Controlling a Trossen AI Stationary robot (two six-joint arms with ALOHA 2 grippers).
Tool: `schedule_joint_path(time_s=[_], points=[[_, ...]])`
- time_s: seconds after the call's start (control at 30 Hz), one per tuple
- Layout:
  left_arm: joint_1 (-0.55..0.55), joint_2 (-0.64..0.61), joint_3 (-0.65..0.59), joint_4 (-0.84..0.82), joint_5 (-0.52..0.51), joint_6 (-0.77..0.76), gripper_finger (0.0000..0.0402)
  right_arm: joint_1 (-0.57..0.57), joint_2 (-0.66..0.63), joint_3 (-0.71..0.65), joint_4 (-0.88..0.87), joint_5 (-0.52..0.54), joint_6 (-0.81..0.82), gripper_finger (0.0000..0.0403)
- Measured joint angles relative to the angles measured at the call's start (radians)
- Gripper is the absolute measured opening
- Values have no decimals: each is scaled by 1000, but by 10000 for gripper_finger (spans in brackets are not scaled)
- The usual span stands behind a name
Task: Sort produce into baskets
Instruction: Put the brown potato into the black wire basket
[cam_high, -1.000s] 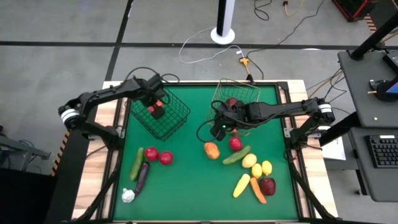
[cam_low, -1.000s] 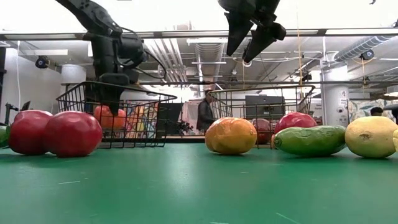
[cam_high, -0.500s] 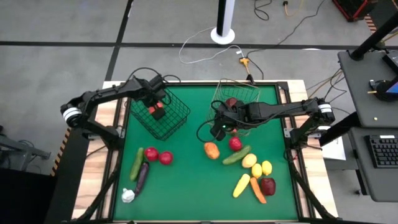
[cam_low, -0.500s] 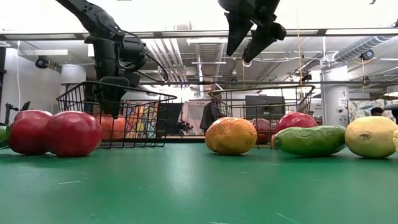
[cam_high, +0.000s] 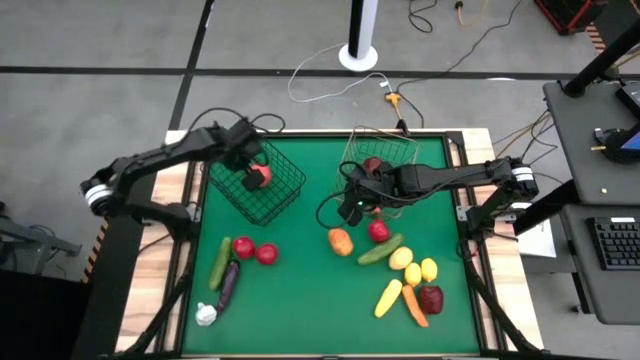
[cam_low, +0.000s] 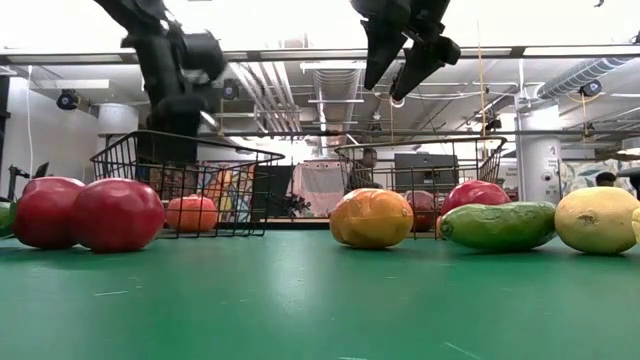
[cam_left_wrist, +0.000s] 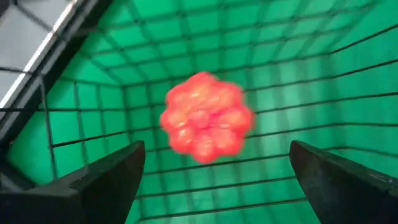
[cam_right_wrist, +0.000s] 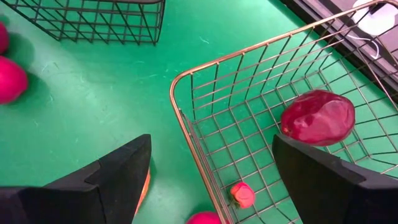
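My left gripper (cam_high: 249, 166) hangs open over the dark wire basket (cam_high: 285, 200), fingers pointing down. A bumpy red-orange piece of produce (cam_left_wrist: 206, 121) lies on the basket floor below them, apart from both fingers; the low view shows it resting there too (cam_low: 192, 212). My right gripper (cam_high: 352, 200) waits open, raised above the table at the near left corner of the pale wire basket (cam_right_wrist: 175, 81). That basket holds a dark red piece (cam_right_wrist: 317, 117) and a small pink one (cam_right_wrist: 241, 194).
On the green mat, loose produce lies near left: two red pieces (cam_high: 254, 250), a green one (cam_high: 220, 262), a purple one (cam_high: 229, 282), a white one (cam_high: 206, 314). Near right lie an orange piece (cam_high: 340, 241), a red one (cam_high: 378, 231), a cucumber (cam_high: 381, 249) and several yellow, orange and dark red pieces (cam_high: 413, 285).
My left gripper has let go of the red-orange piece and risen out of the dark basket. The piece has dropped from between the fingers onto the basket floor.
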Motion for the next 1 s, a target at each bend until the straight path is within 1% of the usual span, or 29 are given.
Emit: schedule_joint_path(time_s=[0.1, 0.23, 0.37, 0.47, 0.57, 0.7, 0.8, 0.9, 1.0], points=[[-73, -100, 0, 0, -3, -42, 380, 4, 0, 0, 3, 0, 12, 325], [-213, -229, 0, 0, -55, -114, 380, 16, 0, 1, 38, 0, 9, 325], [-393, -328, 0, 0, -122, -206, 380, 32, 0, 3, 110, 0, -6, 325], [-548, -372, 0, 2, -205, -278, 380, 51, 0, 3, 145, -9, -14, 325], [-704, -390, 0, 7, -306, -352, 380, 77, 0, 3, 165, -34, 2, 325], [-897, -384, 0, 23, -431, -432, 380, 124, 1, 4, 190, -45, 46, 325], [-1016, -364, -1, 41, -508, -487, 380, 162, 12, 5, 217, -60, 82, 325], [-1091, -340, -1, 51, -529, -534, 380, 199, 31, 5, 240, -68, 114, 325], [-1120, -311, -1, 70, -532, -560, 380, 226, 58, 15, 260, -92, 145, 325]])
